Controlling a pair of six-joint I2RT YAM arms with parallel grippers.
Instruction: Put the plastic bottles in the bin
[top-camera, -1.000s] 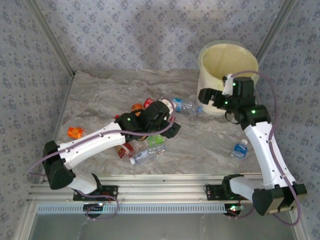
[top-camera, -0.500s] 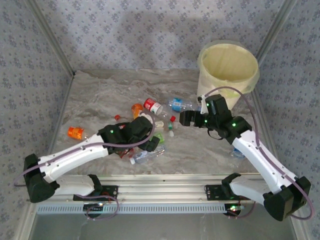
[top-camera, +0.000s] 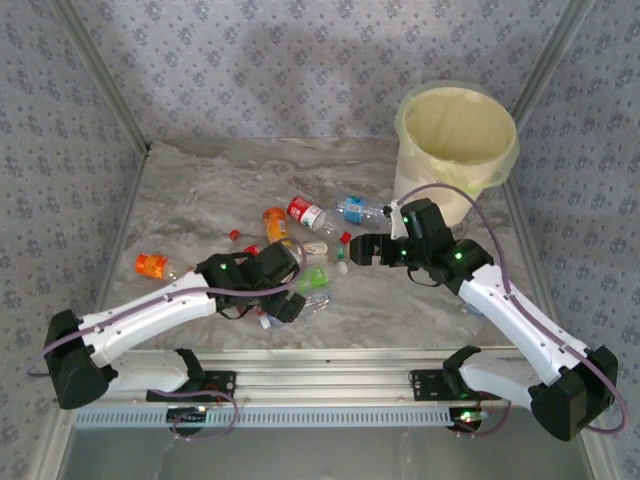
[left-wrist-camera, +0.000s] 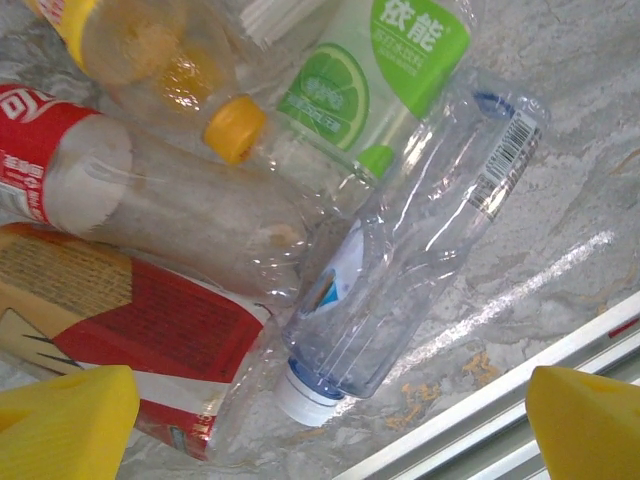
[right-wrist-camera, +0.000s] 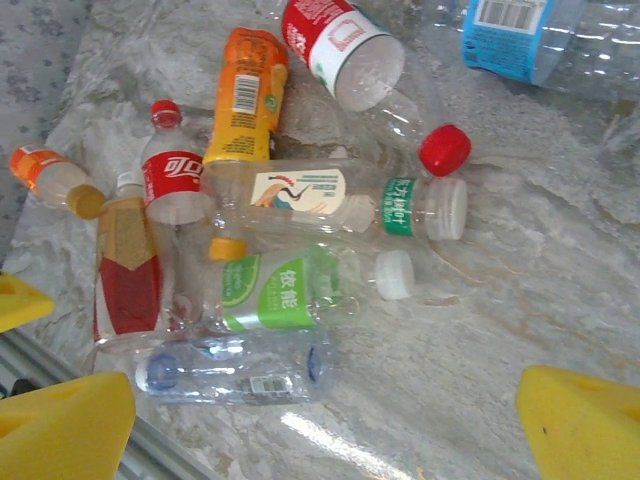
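left end effector (top-camera: 285, 300) drawn back, released above slanting clear bottle (left-wrist-camera: 410, 250), cap (left-wrist-camera: 300, 395) nearer rail (left-wrist-camera: 480, 440), right end effector (top-camera: 358, 248) released

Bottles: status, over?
Both open, empty: left gripper and right gripper over the pile. Loose plastic bottles heaped on the table, bin at far right. Nothing blocking; one orange bottle lies apart, left.

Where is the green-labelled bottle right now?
In the right wrist view, the green-labelled bottle lies left of centre, between the crane-label bottle above and the clear bottle below.
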